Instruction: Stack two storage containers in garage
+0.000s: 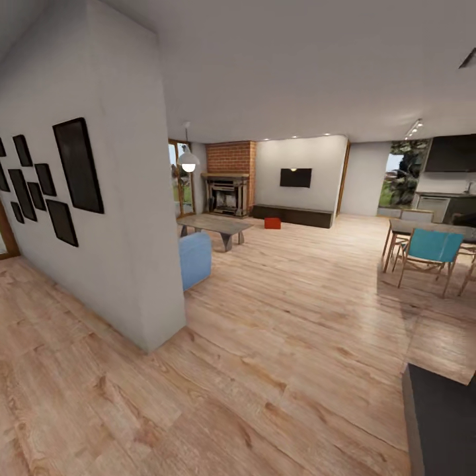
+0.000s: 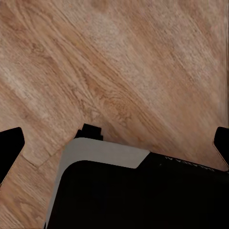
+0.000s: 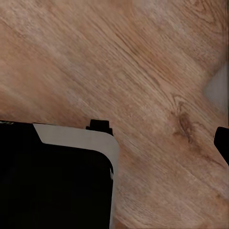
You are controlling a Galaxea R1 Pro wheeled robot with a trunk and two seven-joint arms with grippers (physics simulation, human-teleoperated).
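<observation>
Looking from the head view across a wide room, the left side holds a white wall (image 1: 125, 218) hung with black picture frames (image 1: 78, 165), its near corner standing on the light wood plank floor (image 1: 277, 344). Just past that corner sits a blue armchair (image 1: 196, 258), and behind it a low grey coffee table (image 1: 215, 228) under a white hanging lamp (image 1: 188, 160). Farther back stands the red-brick fireplace (image 1: 229, 178), and to its right a black TV (image 1: 295, 177) hangs on the far wall above a long low dark cabinet (image 1: 294, 215). One orange-red storage container (image 1: 272, 223) rests on the plank floor just in front of that cabinet, far from the robot; whether the second container sits with it cannot be told at this distance. To the right, a dining table (image 1: 423, 228) has a teal chair (image 1: 433, 248) in front of it, with a dark kitchen area behind. A dark cabinet corner (image 1: 439, 423) fills the lower right. In the left wrist view, the left gripper (image 2: 117, 145) has its dark fingertips (image 2: 10, 143) at opposite edges of the picture, spread wide with nothing between them, above the plank floor and the robot's black and grey base (image 2: 133, 191). In the right wrist view, just one fingertip (image 3: 222, 140) of the right gripper shows, so I cannot tell how far it is spread.
</observation>
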